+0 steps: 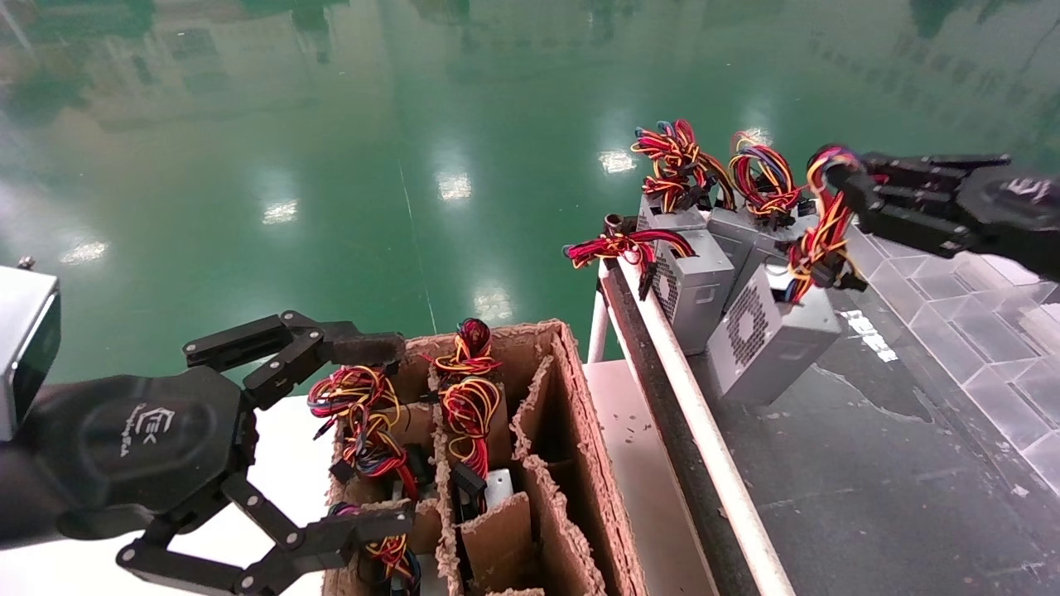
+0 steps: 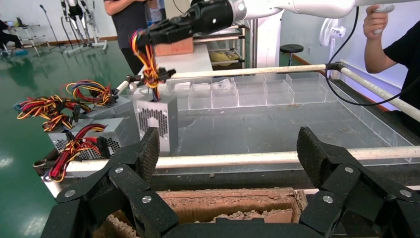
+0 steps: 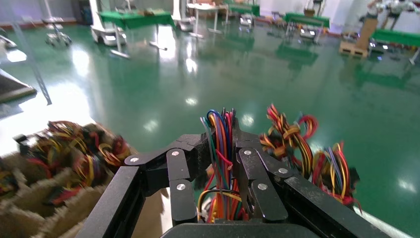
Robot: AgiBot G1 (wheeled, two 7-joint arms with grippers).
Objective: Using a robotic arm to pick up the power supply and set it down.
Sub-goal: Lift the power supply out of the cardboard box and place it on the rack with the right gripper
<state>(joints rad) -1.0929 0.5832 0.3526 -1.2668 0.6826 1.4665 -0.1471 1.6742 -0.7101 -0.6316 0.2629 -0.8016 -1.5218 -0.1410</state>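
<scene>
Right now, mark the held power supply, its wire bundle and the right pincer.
power supply [image 1: 766, 335], head view, on its honeycomb grille face.
wire bundle [image 3: 224, 148], right wrist view, on the strands clamped in the pincer.
right pincer [image 1: 853, 192], head view, at the fingertips shut on the wires.

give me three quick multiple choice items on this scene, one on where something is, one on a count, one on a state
1. Where does the right gripper grip the power supply?
A. by its wire bundle
B. by its vent grille
C. by its base

2. How many other grey units stand behind it by the rail?
A. one
B. three
C. six

3. What is the left gripper doing?
A. clamping a wire loop
B. open, holding nothing, over the cardboard box
C. pressing on the rail

Key: 1 A, the right wrist view shows the fingers shut on the wire bundle. 2 B, the head view shows three boxes with wire loops behind it. 3 B, its fingers are spread with nothing between them.
</scene>
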